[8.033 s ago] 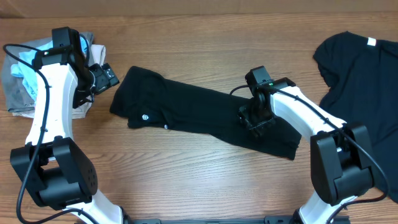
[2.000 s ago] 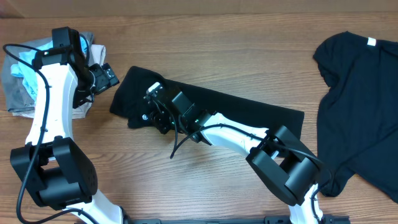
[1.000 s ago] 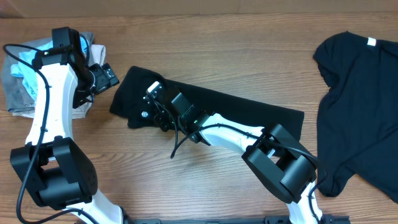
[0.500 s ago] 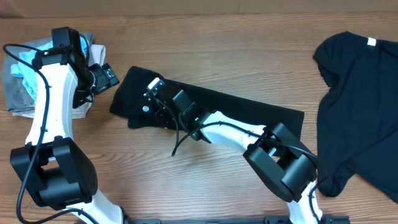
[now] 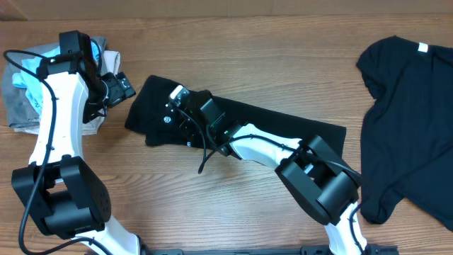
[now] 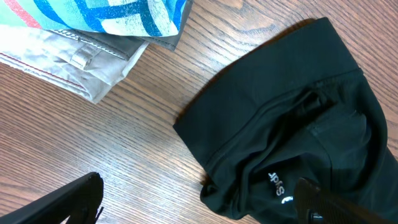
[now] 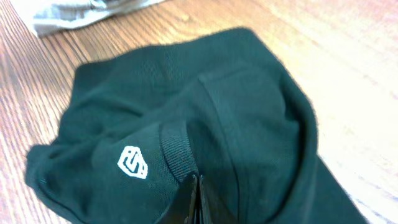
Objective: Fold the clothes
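Resting on the black T-shirt, right gripper is clenched; left gripper hangs released nearby.

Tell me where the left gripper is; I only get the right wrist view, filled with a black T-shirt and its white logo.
Observer: The left gripper is open, hovering just off the left end of the folded black T-shirt, touching nothing.
Operator: Any more shirts waiting?
Observer: Yes, a second black T-shirt lies spread out and unfolded at the far right.
Operator: What's behind the left arm?
Observer: A blue-striped cloth lying on top of light grey clothes.
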